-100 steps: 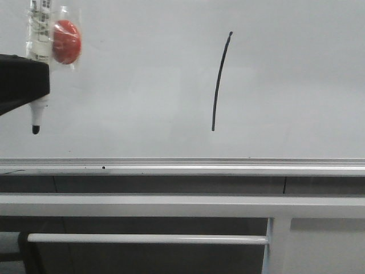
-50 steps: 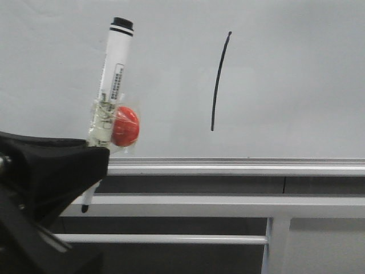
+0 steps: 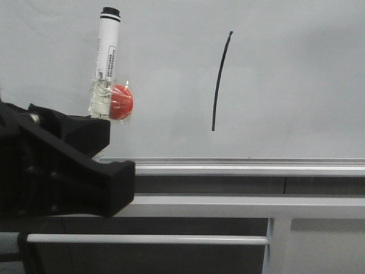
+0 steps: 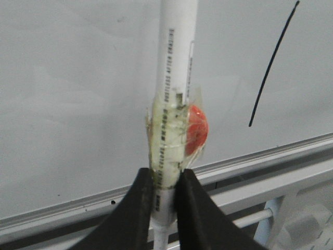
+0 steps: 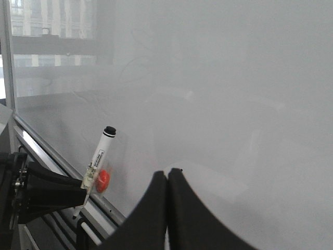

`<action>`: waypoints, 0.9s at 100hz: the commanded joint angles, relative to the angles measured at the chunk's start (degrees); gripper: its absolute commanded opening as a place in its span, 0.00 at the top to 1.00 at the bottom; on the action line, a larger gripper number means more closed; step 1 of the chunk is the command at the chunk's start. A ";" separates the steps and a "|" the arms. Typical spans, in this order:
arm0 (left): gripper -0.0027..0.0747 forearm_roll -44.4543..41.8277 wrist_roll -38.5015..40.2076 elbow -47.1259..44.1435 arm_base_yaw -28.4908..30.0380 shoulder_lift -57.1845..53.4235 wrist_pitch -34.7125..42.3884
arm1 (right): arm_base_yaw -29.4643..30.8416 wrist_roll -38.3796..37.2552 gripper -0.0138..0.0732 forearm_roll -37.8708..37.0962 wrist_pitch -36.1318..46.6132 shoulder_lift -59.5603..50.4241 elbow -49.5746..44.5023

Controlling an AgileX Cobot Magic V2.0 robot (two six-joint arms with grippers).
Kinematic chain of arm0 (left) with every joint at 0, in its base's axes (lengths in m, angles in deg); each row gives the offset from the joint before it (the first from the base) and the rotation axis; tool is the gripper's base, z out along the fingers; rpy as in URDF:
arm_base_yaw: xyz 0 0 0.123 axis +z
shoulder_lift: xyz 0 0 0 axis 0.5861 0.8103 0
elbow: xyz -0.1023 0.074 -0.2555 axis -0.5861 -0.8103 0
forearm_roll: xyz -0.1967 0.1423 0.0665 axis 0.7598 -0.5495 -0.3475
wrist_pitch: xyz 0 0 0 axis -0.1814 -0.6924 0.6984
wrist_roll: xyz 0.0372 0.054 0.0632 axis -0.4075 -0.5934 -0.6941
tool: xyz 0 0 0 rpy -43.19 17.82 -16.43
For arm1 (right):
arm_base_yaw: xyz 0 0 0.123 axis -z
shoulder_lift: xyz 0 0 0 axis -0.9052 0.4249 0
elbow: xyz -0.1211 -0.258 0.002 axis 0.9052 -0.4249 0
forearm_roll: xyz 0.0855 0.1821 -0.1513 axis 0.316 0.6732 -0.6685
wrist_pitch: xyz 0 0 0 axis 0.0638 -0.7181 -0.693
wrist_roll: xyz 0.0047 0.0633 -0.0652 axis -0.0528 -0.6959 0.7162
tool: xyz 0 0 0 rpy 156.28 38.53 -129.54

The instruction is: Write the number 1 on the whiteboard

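Note:
The number 1 (image 3: 220, 80) is a thin black, slightly curved stroke on the pale whiteboard (image 3: 285, 68), right of centre; it also shows in the left wrist view (image 4: 273, 65). My left gripper (image 4: 165, 179) is shut on the white marker pen (image 4: 174, 78), which has a red magnet (image 4: 196, 130) taped to it. In the front view the marker pen (image 3: 105, 63) stands nearly upright at the left, its tip hidden behind the left gripper (image 3: 94, 128). My right gripper (image 5: 167, 174) is shut and empty, its fingers pressed together before the board.
The silver bottom rail (image 3: 245, 166) runs along the board's lower edge. Grey metal frame bars (image 3: 228, 205) lie below it, with a thinner bar (image 3: 171, 238) and an upright post (image 3: 278, 245). The left arm's black body (image 3: 51, 171) fills the lower left.
The left gripper and the marker have moved: from high at the far left, down and right toward the rail, then slightly up and left. The stroke is unchanged.

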 commanded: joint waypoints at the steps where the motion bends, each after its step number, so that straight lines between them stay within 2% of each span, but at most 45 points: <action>1: 0.99 -4.73 0.95 1.11 1.37 -0.98 13.60 | 0.41 0.65 0.91 0.05 3.92 0.35 1.53; 30: 0.99 -3.80 1.01 1.18 4.02 -0.98 13.20 | 0.41 0.65 0.91 0.05 4.77 0.35 1.53; 45: 0.99 -4.14 3.84 1.18 6.44 -0.98 13.20 | 0.41 0.65 0.91 0.05 5.02 0.35 1.53; 90: 0.99 -11.06 7.00 1.18 12.17 -0.98 8.70 | 0.41 0.65 0.91 0.05 5.24 0.35 1.53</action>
